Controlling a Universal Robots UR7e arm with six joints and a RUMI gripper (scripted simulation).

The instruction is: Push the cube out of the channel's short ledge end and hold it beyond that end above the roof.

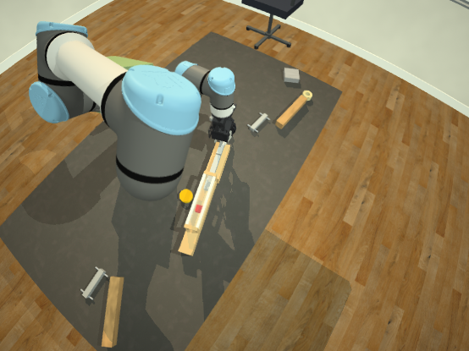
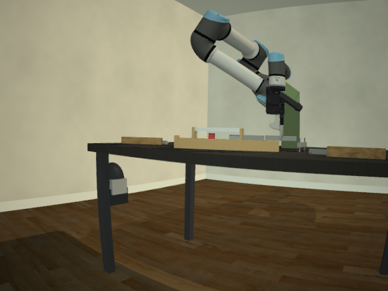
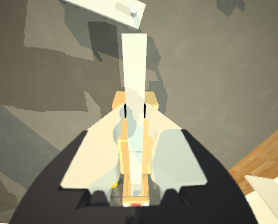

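I had the claw [image 1: 223,139] [image 2: 281,135] [image 3: 135,104] closed on a pale grey bar [image 1: 221,146] [image 2: 288,138] [image 3: 134,65], gripped outside the roofed stretch, over the longer open end of the wooden channel [image 1: 225,161] [image 2: 227,144] [image 3: 146,150]. A second grey bar [image 1: 216,161] [image 2: 246,137] [image 3: 135,165] lay in the channel ahead of mine, reaching in under the clear roof [image 1: 202,189] [image 2: 218,128]. The two looked in line, end to end; I could not tell whether they touched.

The red cube [image 1: 198,208] [image 2: 211,136] [image 3: 135,204] sat inside, under the roof, on the side nearer the short ledge [image 1: 189,242] and its raised lip [image 2: 176,137]. A gap showed between it and the front bar.

I judged this to be the pushing step, with one bar driving the other so that the claw could stay out of the channel. The next move called for a straight, level push toward the lip, slow enough that the bars would not buckle sideways at their joint or ride up. Once the cube stood on the ledge, I would need to let go, travel round, grip it there and raise it well above the roof. Lifting had not begun.
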